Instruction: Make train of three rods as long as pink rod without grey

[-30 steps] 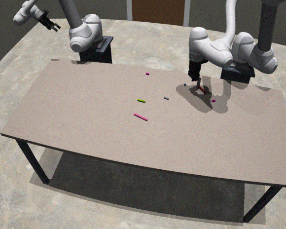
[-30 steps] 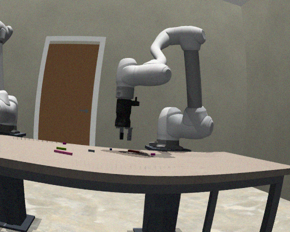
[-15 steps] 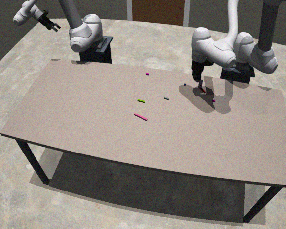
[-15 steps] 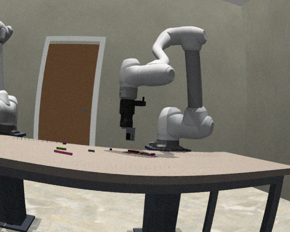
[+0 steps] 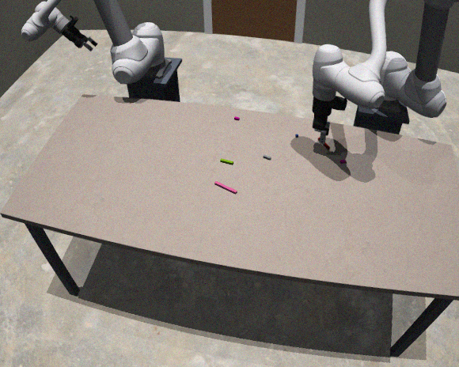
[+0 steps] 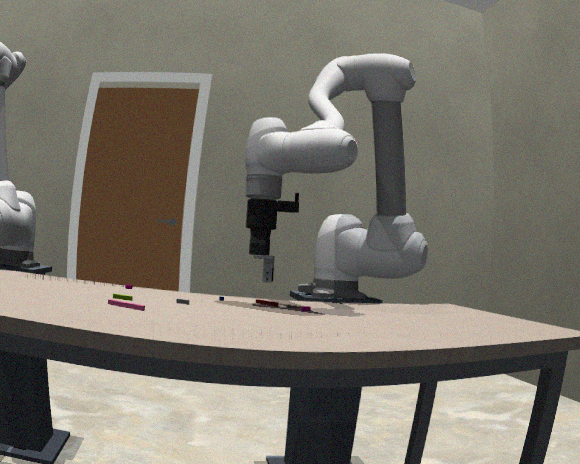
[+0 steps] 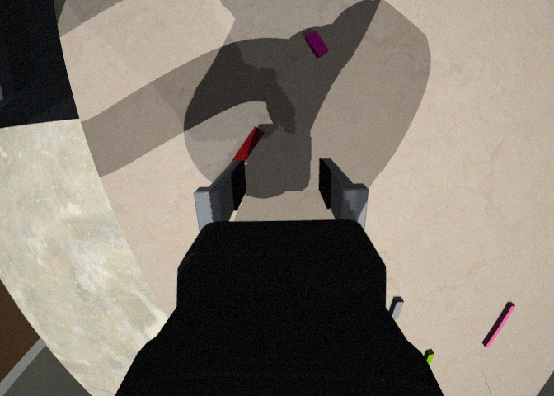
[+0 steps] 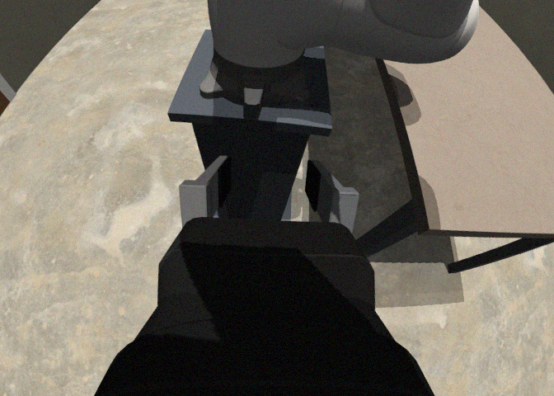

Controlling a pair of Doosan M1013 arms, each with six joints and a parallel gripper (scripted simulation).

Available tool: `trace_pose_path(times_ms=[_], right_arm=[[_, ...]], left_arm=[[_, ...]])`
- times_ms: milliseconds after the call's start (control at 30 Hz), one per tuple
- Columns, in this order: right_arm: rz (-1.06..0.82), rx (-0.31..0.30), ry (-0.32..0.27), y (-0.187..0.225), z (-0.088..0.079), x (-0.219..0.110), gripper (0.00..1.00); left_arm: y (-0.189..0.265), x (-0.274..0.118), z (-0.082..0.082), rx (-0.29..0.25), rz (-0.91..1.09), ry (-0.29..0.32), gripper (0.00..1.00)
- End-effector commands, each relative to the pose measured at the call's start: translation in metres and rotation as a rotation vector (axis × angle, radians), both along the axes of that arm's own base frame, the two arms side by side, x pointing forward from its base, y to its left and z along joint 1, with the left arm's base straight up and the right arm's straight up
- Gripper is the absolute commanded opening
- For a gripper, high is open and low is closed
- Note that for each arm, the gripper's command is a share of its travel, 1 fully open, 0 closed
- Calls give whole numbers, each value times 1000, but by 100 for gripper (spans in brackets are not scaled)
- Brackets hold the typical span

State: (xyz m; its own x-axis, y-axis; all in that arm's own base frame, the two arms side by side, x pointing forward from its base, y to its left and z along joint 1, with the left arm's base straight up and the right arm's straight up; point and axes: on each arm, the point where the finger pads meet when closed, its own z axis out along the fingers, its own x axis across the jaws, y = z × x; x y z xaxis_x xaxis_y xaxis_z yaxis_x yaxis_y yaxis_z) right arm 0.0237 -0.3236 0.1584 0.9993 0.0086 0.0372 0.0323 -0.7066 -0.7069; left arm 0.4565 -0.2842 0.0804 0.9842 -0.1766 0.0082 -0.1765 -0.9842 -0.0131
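Note:
The red rod (image 5: pixel 326 145) (image 6: pixel 267 303) (image 7: pixel 250 143) lies flat in shadow, partly hidden by a finger in the left wrist view. My left gripper (image 6: pixel 268 281) (image 7: pixel 282 175) is open and empty, above the table by the red rod. The blue rod (image 5: pixel 297 135) (image 6: pixel 221 298) lies near it. One magenta rod (image 5: pixel 343 161) (image 6: pixel 306 309) (image 7: pixel 316 44) lies beyond the red one; another magenta rod (image 5: pixel 237 118) (image 6: pixel 128 287) is near the back edge. The lime rod (image 5: pixel 226 161) (image 6: pixel 122 297) (image 7: pixel 429 356) and pink rod (image 5: pixel 225 187) (image 6: pixel 126 304) (image 7: pixel 499 324) lie apart. My right gripper (image 5: pixel 93 46) (image 8: pixel 269 173) is open and empty, off the table.
The grey rod (image 5: pixel 267 157) (image 6: pixel 182 301) (image 7: pixel 397 308) lies between the lime and blue rods. No rods touch. The table's back edge runs close behind the blue rod, with the arm bases beyond it.

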Motion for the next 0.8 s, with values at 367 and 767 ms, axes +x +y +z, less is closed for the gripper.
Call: trace_pose_path(times_ms=[367,767], right_arm=[[0,-1,0,0,0,0,100],[0,-1,0,0,0,0,100]], left_arm=[[15,10,1,-9,-489,12,100],[23,14,1,-6,-842,13,100]])
